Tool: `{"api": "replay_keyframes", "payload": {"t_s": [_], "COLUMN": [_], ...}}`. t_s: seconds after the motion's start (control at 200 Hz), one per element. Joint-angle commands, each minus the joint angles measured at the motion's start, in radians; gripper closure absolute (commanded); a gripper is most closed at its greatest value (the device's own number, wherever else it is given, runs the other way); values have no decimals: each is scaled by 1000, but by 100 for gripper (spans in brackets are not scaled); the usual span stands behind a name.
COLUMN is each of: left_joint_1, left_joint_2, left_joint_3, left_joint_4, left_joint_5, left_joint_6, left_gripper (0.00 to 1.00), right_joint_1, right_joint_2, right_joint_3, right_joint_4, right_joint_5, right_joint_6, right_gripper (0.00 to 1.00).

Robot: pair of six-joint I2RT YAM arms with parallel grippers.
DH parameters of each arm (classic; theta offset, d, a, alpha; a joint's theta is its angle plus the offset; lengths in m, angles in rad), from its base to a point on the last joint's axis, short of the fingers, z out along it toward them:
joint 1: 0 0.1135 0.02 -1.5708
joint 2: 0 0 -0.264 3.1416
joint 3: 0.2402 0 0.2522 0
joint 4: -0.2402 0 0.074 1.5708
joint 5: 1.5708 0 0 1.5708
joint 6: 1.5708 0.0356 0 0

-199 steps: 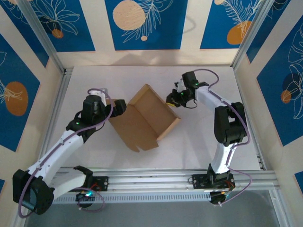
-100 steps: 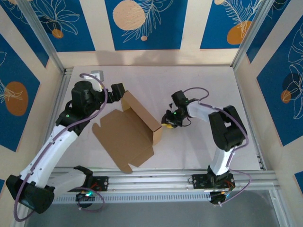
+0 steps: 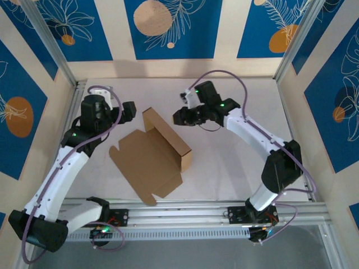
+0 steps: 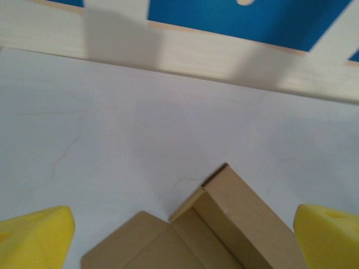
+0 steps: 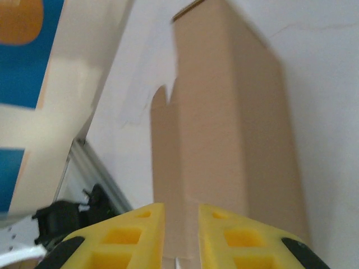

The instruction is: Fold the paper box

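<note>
While both arms reached over the white table, the surroundings comprised patterned blue-and-cream wall panels on three sides, an aluminium rail along the near edge and a second rail along the left edge. A violet cable arched above the right arm. The paper box lay left of the table's centre, nearer the near edge than the far one, between the two arms. It was plain brown cardboard, partly formed. A broad flat panel rested on the table, with notched flaps towards the left edge and the near rail, and one long wall stood upright along its right side. Its interior showed bare cardboard. The far end of that upright wall stood between the two grippers. The left gripper hovered near the table's far left corner, just beside that end. Its yellow fingers were spread to their widest and held nothing, and the box corner lay below and ahead of them in the left wrist view. The right gripper hung near the middle of the far half, apart from the box. Its fingers stood only a narrow slit apart and gripped nothing, pointing along the outer face of the upright wall.
</note>
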Motion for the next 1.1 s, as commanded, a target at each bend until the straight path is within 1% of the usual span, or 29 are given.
{"api": "replay_keyframes", "payload": {"t_s": [0.0, 0.045, 0.105, 0.2, 0.35, 0.455, 0.56, 0.655, 0.75, 0.84, 0.92, 0.97, 1.025, 1.095], "left_joint_1": [38, 42, 47, 58, 76, 76, 75, 75, 76, 76, 76, 76, 75, 76], "left_joint_2": [-9, -9, -12, -40, -93, -102, -101, -96, -96, -90, -58, -29, -9, 31], "left_joint_3": [34, 33, 39, 54, 136, 193, 204, 173, 100, -3, -97, -148, -218, -282], "left_joint_4": [-36, -36, -39, -47, -74, -92, -88, -79, -75, -71, -71, -67, -12, 73], "left_joint_5": [26, 31, 30, 6, -49, -45, -16, 1, 18, 12, 13, 27, 52, 94], "left_joint_6": [5, 1, -5, -7, 17, 14, -2, -21, -70, -164, -273, -331, -385, -422], "left_gripper": [0, 0, 0, 0, 0, 0, 0, 0, 0, 0, 0, 0, 0, 0], "right_joint_1": [24, 30, 22, -41, -187, -237, -234, -219, -176, -135, -95, -80, -79, -83], "right_joint_2": [85, 114, 146, 172, 174, 182, 194, 172, 160, 158, 147, 127, 89, 51], "right_joint_3": [23, 36, 37, -12, -168, -240, -254, -283, -305, -364, -407, -430, -464, -483], "right_joint_4": [-46, -50, -46, 0, 142, 201, 197, 215, 183, 217, 251, 257, 281, 289], "right_joint_5": [-87, -64, 8, 83, 97, 74, 77, 71, 124, 115, 96, 116, 130, 121], "right_joint_6": [-20, -22, -13, 29, 133, 171, 177, 202, 223, 266, 274, 272, 264, 249], "right_gripper": [76, 76, 77, 78, 81, 81, 81, 80, 78, 76, 74, 74, 73, 73]}}
